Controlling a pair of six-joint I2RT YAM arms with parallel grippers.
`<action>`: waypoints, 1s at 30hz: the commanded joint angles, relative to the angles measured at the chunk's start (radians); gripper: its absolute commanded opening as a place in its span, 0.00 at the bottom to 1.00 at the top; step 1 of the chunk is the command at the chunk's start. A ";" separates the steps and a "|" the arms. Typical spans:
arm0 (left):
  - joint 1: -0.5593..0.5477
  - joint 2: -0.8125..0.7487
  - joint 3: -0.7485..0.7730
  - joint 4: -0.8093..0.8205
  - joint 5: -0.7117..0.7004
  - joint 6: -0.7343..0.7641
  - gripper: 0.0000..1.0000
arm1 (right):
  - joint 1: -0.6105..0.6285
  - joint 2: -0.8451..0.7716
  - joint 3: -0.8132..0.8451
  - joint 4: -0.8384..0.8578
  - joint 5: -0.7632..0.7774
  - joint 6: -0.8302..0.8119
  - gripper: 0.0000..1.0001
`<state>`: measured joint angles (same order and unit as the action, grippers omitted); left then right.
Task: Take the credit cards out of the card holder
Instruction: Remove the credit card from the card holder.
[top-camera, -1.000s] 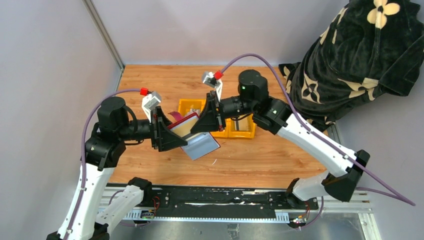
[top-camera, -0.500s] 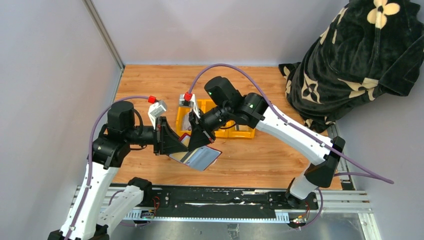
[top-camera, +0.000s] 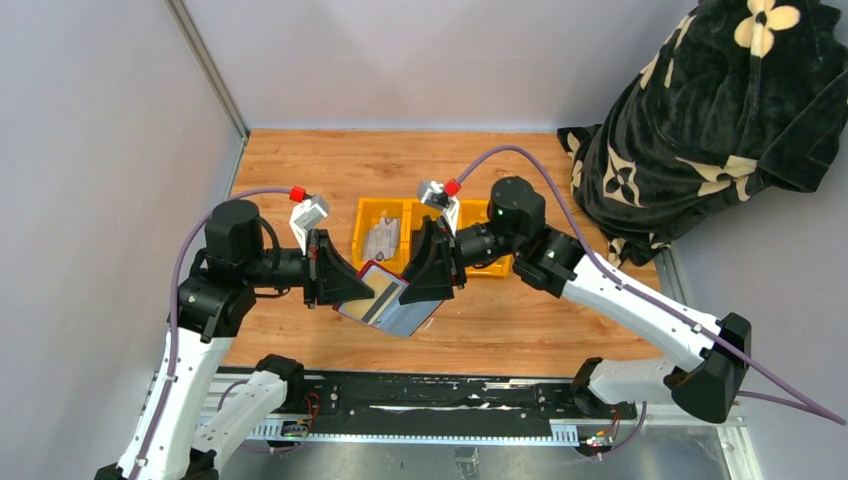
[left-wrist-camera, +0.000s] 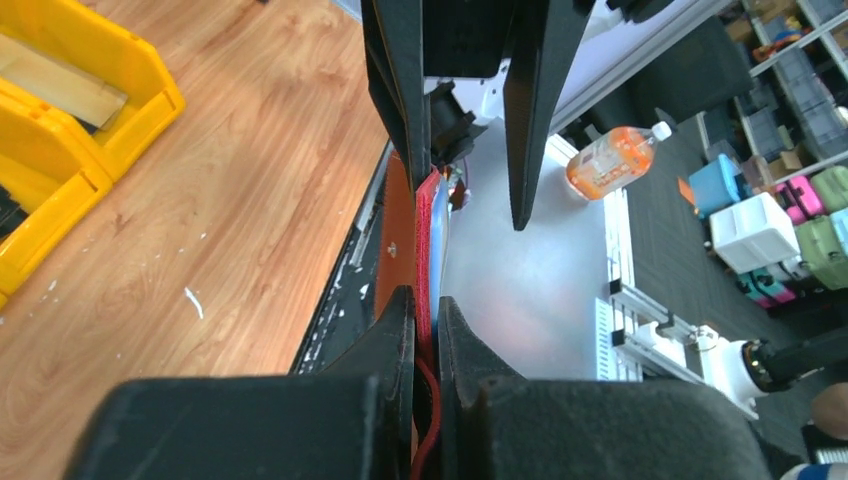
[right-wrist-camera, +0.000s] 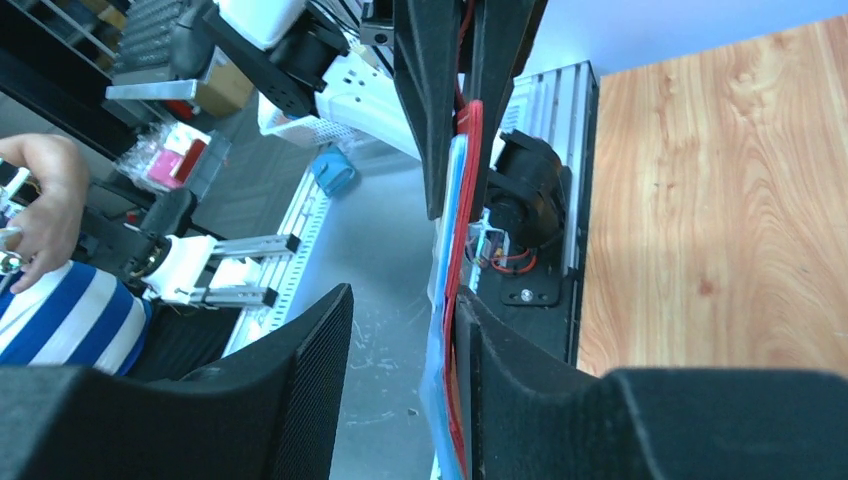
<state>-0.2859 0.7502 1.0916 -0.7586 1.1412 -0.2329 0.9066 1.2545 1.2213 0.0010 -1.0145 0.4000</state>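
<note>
Changes over the last second, left to right.

Left claw (left-wrist-camera: 425, 297): clamped on the holder's (top-camera: 398, 310) red edge just now. Lowered it slightly. Now in the air just near-side of the tray (top-camera: 362, 240), off the bench (top-camera: 300, 170).

Right claw (right-wrist-camera: 400, 300): at the holder throughout. Fingers spread, sleeve edge lying against one finger, not pinched.

Left bin: already showed something greyish a second ago. Now holding greyish, irregular pieces (top-camera: 383, 238).

Reads as the right claw staying at the holder. Probably mid-task, not finished. Next pull likely needs the right claw closing on a card edge only, not sleeve plus card.

Counts, left to right:
- 2 arms, 2 claws.
- 1 holder, open, grey-blue sleeves facing up.
- 1 tray. Looks like three bins, the right ones partly hidden behind the right arm.
- Cards out: 1 tan card (left-wrist-camera: 60, 85) in a bin further along (left wrist view). So 1 confirmed.
- Second card: cannot tell. Dark patch at the frame edge in the left wrist view, too cropped to call.
- Cannot tell either whether any card remains in the sleeves.
</note>
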 joint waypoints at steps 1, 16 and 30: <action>-0.006 -0.032 -0.007 0.253 -0.022 -0.244 0.00 | -0.005 -0.066 -0.132 0.406 -0.036 0.230 0.42; -0.005 -0.070 -0.103 0.229 0.039 -0.280 0.42 | -0.004 0.056 0.205 -0.324 -0.026 -0.129 0.00; -0.005 -0.051 -0.068 0.216 -0.034 -0.227 0.00 | -0.009 0.138 0.389 -0.540 0.132 -0.309 0.43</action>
<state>-0.2901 0.7044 0.9890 -0.5480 1.1954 -0.4820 0.9047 1.4014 1.5551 -0.4755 -0.9924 0.1535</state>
